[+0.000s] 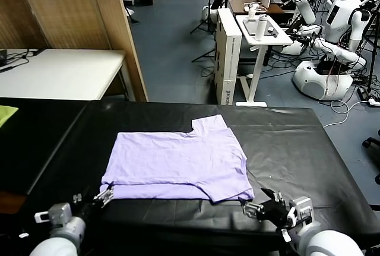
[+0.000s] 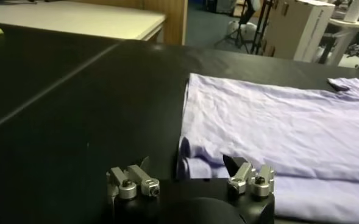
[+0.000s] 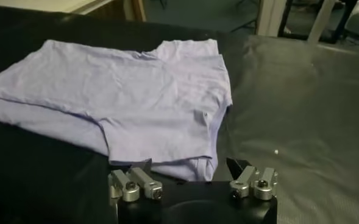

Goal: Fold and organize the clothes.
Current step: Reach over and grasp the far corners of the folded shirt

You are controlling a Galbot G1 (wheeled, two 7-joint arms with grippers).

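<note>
Two tools sit low at the near edge of the black counter (image 1: 285, 143), one at each near corner of the shirt (image 1: 178, 164), and both have their fingers spread apart with nothing between them. The left tool (image 1: 102, 196) is just beside the shirt's near left corner; in the left wrist view its fingers (image 2: 132, 181) straddle the folded edge without gripping it. The right tool (image 1: 259, 205) stands just off the near right corner, where a sleeve end curls over.

The shirt lies flat in the middle of the counter, folded once along its length: an upper layer covers most of it and a strip of the lower layer shows along the near side. One sleeve sticks out at the far right. That lay suggests the near hem was carried over and let go at both corners together, which would explain why the tools are both empty. The fold looks only partly done; the sleeve and the uneven near edge seem to need more work.

Little stands in the way on the counter itself. A yellow-green scrap (image 1: 6, 113) lies at the far left edge, well apart from the shirt. Beyond the counter are a white table (image 1: 59, 72), a wooden screen (image 1: 77, 12), a cardboard box (image 1: 227, 54) and other robots (image 1: 332, 36), all out of reach.
</note>
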